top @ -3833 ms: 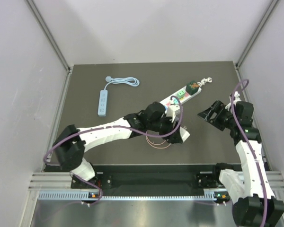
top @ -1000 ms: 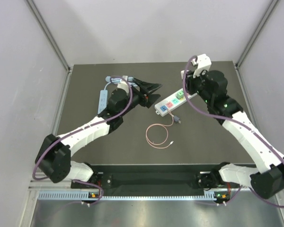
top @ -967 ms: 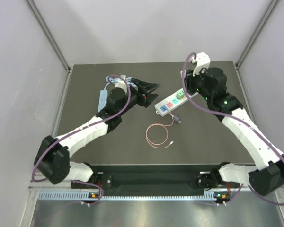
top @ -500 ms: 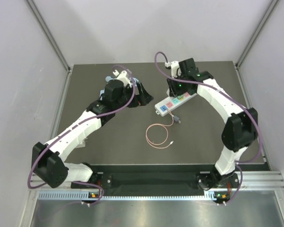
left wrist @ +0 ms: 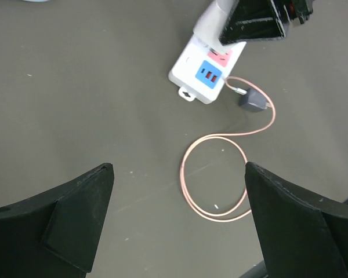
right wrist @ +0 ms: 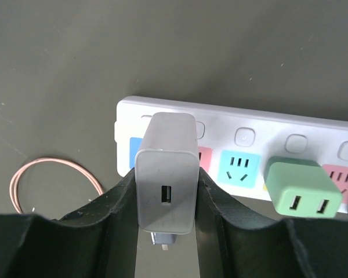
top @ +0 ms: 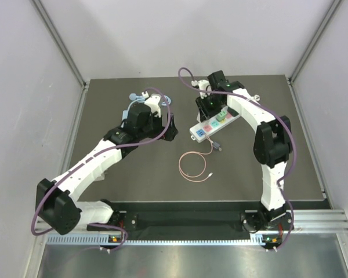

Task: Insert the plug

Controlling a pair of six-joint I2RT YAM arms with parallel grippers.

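My right gripper [right wrist: 166,204] is shut on a light grey USB charger plug [right wrist: 165,185]. It hangs just above the white power strip [right wrist: 243,119], over the pink socket beside the blue USB panel. From above, the right gripper [top: 207,106] sits over the near-left end of the power strip [top: 212,123]. My left gripper [left wrist: 180,223] stands wide open with nothing between its fingers, well above the mat and left of the power strip [left wrist: 204,78]. In the overhead view the left gripper [top: 162,131] is apart from the strip.
A green plug [right wrist: 301,188] sits in the strip to the right of the held plug. A pink cable [top: 195,165] lies coiled in front of the strip, ending in a small dark adapter [left wrist: 253,102]. A blue power strip's cord [top: 140,96] lies at the back left, behind my left arm.
The left gripper has opened fully and moved back and to the left over the mat. The right gripper, now holding the plug, has shifted slightly left along the strip.
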